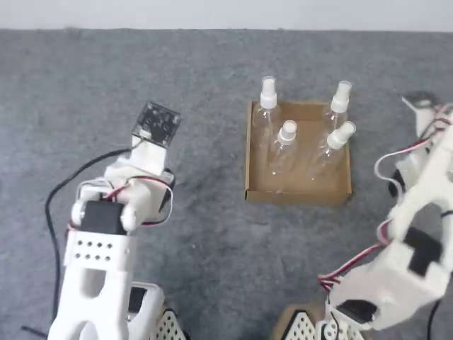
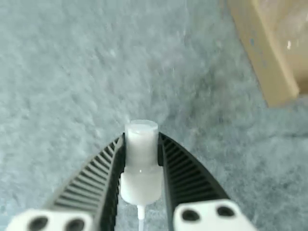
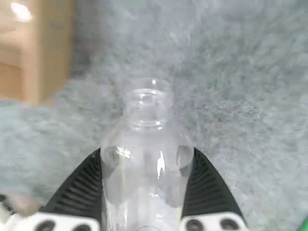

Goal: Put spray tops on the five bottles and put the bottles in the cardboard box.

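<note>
My left gripper (image 2: 140, 137) is shut on a white spray top (image 2: 140, 159), held above the grey carpet, its thin tube (image 2: 140, 219) running back between the fingers. My right gripper (image 3: 147, 154) is shut on a clear bottle (image 3: 144, 144) whose open neck (image 3: 145, 103) carries no top. The cardboard box (image 1: 297, 191) sits mid-table and holds several clear bottles (image 1: 285, 145) that wear white spray tops. In the high view the left arm (image 1: 134, 184) stands left of the box and the right arm (image 1: 417, 212) to its right.
A corner of the box (image 2: 269, 62) lies off to one side of the held spray top. The box wall (image 3: 43, 48) also stands close to the held bottle. Grey carpet (image 1: 212, 255) covers the table between the arms.
</note>
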`<control>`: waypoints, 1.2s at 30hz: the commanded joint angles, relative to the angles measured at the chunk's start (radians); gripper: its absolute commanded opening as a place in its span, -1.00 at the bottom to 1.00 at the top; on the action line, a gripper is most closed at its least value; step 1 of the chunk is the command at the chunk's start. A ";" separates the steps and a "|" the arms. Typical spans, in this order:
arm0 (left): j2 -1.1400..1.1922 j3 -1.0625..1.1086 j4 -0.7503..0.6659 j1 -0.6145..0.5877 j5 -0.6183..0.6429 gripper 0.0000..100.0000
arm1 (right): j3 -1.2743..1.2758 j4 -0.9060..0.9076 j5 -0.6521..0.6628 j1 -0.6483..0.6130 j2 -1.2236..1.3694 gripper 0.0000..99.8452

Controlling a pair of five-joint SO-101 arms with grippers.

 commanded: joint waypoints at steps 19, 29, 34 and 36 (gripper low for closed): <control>-0.034 -0.771 0.269 0.000 0.189 -0.98 | 0.416 -0.203 -0.503 -1.188 -0.829 -0.99; -0.032 -0.954 0.255 0.000 0.400 -0.98 | 0.799 -0.719 -0.503 -1.403 -0.869 -0.99; -0.032 -0.955 0.210 0.000 0.427 -0.98 | 0.876 -0.820 -0.497 -1.415 -0.874 -0.99; -0.031 -0.955 0.195 0.000 0.423 -0.98 | 0.876 -0.812 -0.497 -1.417 -0.875 -0.99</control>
